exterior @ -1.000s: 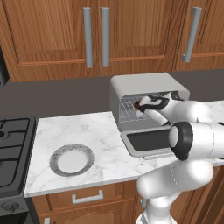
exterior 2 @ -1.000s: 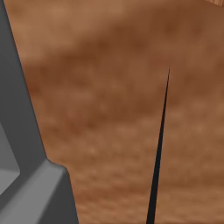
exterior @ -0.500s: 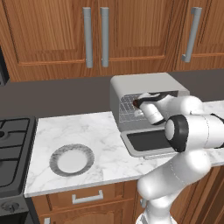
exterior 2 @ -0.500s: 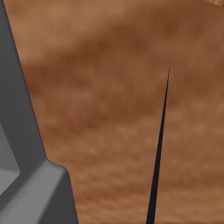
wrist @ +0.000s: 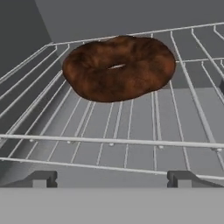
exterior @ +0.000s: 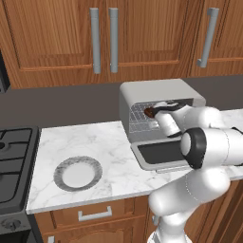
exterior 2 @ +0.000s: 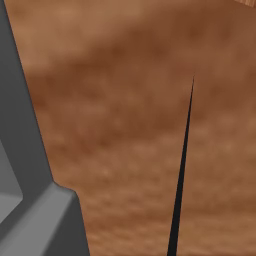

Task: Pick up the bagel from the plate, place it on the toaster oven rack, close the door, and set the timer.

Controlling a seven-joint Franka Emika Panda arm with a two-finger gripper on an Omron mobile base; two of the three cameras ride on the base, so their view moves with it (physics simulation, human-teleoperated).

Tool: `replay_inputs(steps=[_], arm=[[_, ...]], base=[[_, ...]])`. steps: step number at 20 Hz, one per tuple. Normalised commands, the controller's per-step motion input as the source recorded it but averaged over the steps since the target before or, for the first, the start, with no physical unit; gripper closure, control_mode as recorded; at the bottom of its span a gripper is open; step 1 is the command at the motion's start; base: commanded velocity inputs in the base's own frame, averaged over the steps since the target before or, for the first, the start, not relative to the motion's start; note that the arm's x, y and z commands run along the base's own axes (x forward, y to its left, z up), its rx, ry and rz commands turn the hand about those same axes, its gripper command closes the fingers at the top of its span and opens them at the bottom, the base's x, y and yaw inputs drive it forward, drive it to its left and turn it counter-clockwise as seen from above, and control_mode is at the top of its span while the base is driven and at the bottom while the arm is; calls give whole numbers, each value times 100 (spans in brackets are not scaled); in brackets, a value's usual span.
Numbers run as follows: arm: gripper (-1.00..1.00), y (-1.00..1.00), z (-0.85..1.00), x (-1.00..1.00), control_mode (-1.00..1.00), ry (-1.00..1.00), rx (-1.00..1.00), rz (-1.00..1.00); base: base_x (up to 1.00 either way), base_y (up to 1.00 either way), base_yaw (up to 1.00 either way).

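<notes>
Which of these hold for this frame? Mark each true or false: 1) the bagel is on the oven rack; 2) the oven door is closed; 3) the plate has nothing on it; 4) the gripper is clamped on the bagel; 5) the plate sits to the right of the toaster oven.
1) True: the bagel lies on the toaster oven rack.
2) False: the door hangs open in front of the toaster oven.
3) True: the plate is bare.
4) False: the gripper is open, its tips short of the bagel.
5) False: the plate lies left of the oven in the left base view.
</notes>
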Motion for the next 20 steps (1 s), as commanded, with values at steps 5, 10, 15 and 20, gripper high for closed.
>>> replay_inputs(steps=[5, 10, 15, 20], arm=[[-100, -23, 86, 0, -100, 6, 0, 0], [-100, -28, 58, -7, -100, 2, 3, 0], [-100, -47, 12, -46, -100, 0, 7, 0], [-100, -33, 0, -58, -100, -5, 2, -3]], base=[[0, 0, 0], [0, 0, 0], [0, 0, 0], [0, 0, 0]])
